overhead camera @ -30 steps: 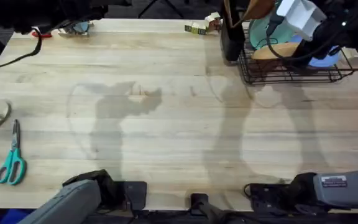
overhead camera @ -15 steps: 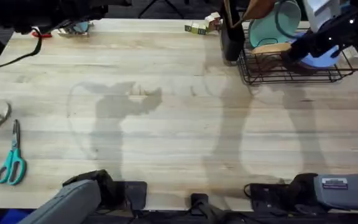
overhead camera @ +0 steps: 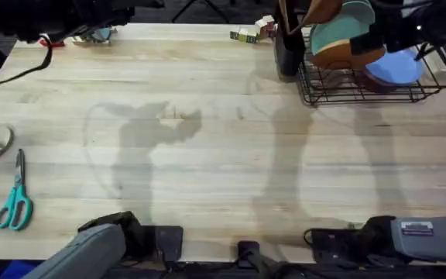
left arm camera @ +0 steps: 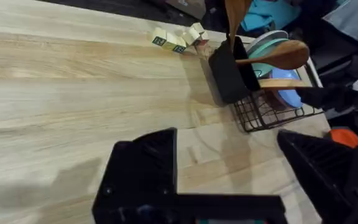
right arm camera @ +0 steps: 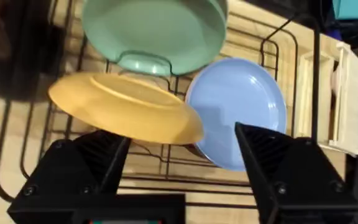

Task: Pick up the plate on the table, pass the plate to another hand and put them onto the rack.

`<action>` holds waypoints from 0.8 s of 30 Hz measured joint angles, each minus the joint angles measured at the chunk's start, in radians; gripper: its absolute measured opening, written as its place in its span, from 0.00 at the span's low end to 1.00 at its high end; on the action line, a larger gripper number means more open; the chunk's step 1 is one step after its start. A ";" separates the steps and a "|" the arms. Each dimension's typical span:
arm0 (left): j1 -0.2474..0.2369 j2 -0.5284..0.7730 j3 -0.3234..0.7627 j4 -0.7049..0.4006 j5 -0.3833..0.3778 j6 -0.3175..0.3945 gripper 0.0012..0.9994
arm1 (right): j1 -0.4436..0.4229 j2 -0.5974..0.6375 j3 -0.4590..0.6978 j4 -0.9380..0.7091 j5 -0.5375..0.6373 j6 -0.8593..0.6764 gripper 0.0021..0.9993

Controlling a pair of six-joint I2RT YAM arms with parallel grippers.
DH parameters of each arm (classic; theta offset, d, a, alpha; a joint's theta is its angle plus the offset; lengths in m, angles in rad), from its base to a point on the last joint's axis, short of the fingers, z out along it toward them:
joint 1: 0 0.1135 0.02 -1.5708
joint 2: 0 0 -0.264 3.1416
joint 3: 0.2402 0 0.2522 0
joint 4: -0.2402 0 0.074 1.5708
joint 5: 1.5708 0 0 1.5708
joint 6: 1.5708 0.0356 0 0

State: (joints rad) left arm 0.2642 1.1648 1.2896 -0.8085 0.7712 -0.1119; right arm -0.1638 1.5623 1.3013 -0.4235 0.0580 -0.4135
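Right arm pulled back; plate (right arm camera: 126, 109) tilted in rack (overhead camera: 360, 91), table (overhead camera: 207, 155) pale

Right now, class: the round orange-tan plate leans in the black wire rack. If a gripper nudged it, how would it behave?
The round orange-tan plate looks rigid, so it should likely move as one piece. It sits tilted across the black wire rack, so a nudge might tip or slide it. Its matte surface probably offers decent grip.

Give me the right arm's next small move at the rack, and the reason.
Probably back the right gripper straight off. Its fingers stand open, and the plate already sits tilted in the rack beside the light-blue plate.
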 joint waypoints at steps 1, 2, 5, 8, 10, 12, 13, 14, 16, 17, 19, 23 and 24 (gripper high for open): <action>0.000 0.000 0.000 0.000 0.000 0.000 0.99 | 0.000 0.000 0.002 0.005 -0.003 0.015 0.99; 0.000 0.000 0.000 0.000 0.000 0.000 0.99 | 0.000 0.000 0.003 0.008 -0.007 0.031 1.00; 0.000 0.000 0.000 0.000 0.000 0.000 0.99 | 0.000 0.000 0.003 0.013 -0.014 0.072 1.00; 0.000 0.000 0.000 0.000 0.000 0.000 0.99 | 0.000 0.000 0.003 0.023 -0.015 0.114 0.99; 0.000 0.000 0.000 0.000 0.000 0.000 0.99 | -0.002 0.000 0.003 0.038 -0.014 0.147 0.99; 0.000 0.000 0.000 0.000 0.000 0.000 0.99 | -0.008 0.000 0.003 0.059 -0.015 0.185 1.00; 0.000 0.000 0.000 0.000 0.000 0.000 0.99 | -0.012 0.000 0.003 0.070 -0.015 0.205 0.99; 0.000 0.000 0.000 0.000 0.000 0.000 0.99 | -0.017 0.000 0.003 0.081 -0.015 0.219 0.99; 0.000 0.000 0.000 0.000 0.000 0.000 0.99 | -0.025 0.000 0.003 0.104 -0.014 0.246 0.99; 0.000 0.000 0.000 0.000 0.000 0.000 0.99 | -0.028 0.000 0.003 0.118 -0.014 0.258 0.99; 0.000 0.000 0.000 0.000 0.000 0.000 0.99 | -0.033 0.000 0.003 0.146 -0.014 0.276 0.99; 0.000 0.000 0.000 0.000 0.000 0.000 0.99 | -0.034 0.000 0.003 0.198 -0.015 0.318 0.99; 0.000 0.000 0.000 0.000 0.000 0.000 0.99 | -0.034 0.000 0.003 0.200 -0.018 0.324 0.99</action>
State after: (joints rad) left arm 0.2642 1.1648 1.2896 -0.8085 0.7712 -0.1116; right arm -0.1978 1.5620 1.3045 -0.2234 0.0402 -0.0891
